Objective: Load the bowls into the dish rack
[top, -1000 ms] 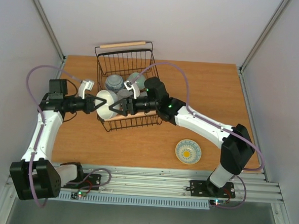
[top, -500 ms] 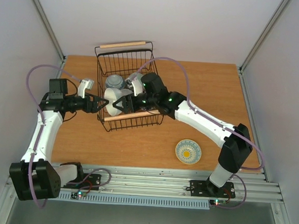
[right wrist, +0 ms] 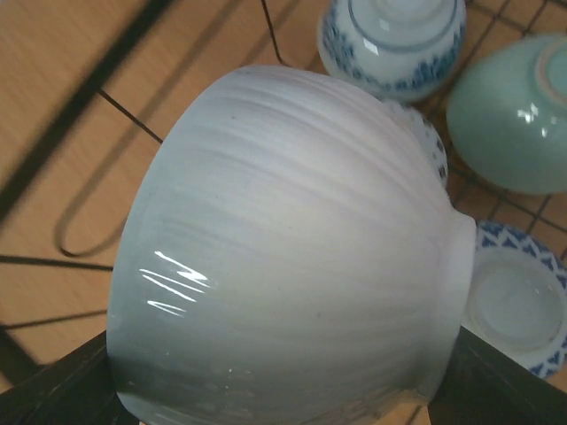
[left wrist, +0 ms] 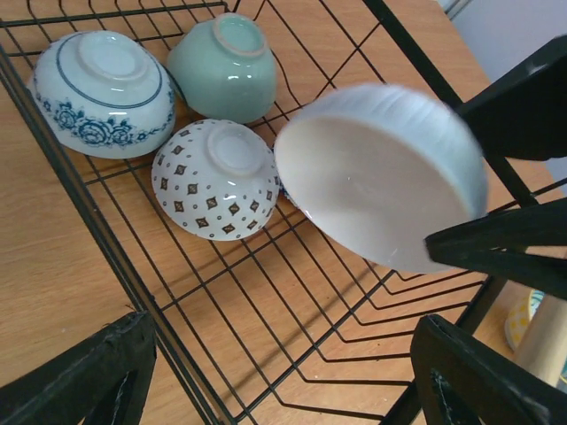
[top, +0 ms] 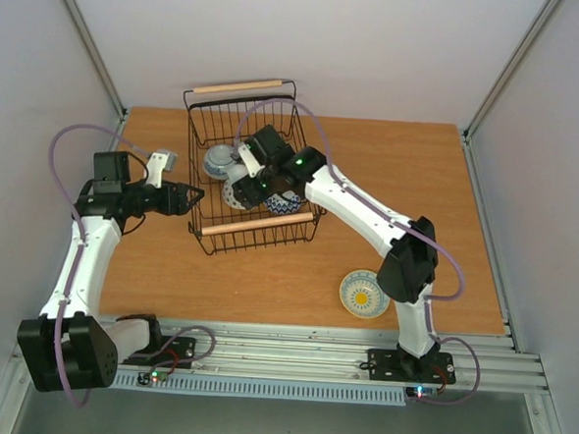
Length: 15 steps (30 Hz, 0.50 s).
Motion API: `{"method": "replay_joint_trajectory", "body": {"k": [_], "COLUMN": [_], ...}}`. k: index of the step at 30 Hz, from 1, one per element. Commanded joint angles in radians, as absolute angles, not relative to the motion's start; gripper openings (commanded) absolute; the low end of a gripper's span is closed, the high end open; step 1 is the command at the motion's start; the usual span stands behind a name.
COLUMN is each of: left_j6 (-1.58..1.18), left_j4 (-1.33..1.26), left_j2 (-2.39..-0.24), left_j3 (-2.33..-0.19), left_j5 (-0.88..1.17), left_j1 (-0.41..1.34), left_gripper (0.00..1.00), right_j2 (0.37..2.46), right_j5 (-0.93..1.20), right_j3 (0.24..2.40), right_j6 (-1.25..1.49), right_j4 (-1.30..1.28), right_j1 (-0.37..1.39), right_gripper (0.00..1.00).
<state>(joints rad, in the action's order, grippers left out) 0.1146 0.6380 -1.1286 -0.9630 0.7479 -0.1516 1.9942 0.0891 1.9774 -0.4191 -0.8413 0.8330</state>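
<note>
Right gripper (top: 250,187) is in over the dish rack (top: 268,239), fingers clamped on the white bowl (left wrist: 381,177). It's a glossy one with fine ribs running down the outside and a plain creamy inside. It's tipped on its side, mouth facing the left wrist camera, black fingers pinching it at the right edge. Whether it touches the wire floor, I can't tell.

Behind it in the rack, three bowls sit upside down with their foot rings up. The blue-and-white bowl (left wrist: 102,93) has a flower band, the mint green bowl (left wrist: 221,71) is just beside it, and the red-patterned bowl (left wrist: 213,181) is dotted with small diamonds. That last one sits right up against the white bowl's rim (too close to call contact). From the right wrist, a second blue-patterned bowl (right wrist: 518,301) shows low right, also inverted.

Left gripper (top: 190,199) hangs just outside the rack's left wall, fingers spread wide with nothing between them.

Out on the table (top: 419,186), well apart from the rack, the yellow-centred plate (top: 364,293) sits upright near the right arm's base. The rack's near wooden handle (top: 255,225) lies across its front edge.
</note>
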Motion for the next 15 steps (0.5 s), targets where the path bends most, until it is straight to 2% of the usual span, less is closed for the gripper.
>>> {"method": "replay_joint_trajectory", "body": {"k": [1,15], "left_j6": [0.101,0.092], "left_j4": [0.599,0.589], "left_j2": [-1.106,-1.112], "left_j3": [-0.982,-0.979], "left_j5": [0.704,0.685], "left_j1": [-0.156,-0.156], "left_gripper": [0.8,0.8], "right_j2": [2.044,2.143], "right_j5": [-0.066,-0.237], "right_j3": [2.062,2.13], "right_j6": [-0.524,-0.633], "right_j4": [-0.955,-1.092], "right_j1": [0.831,0.862], "right_gripper": [0.01,0.01]}}
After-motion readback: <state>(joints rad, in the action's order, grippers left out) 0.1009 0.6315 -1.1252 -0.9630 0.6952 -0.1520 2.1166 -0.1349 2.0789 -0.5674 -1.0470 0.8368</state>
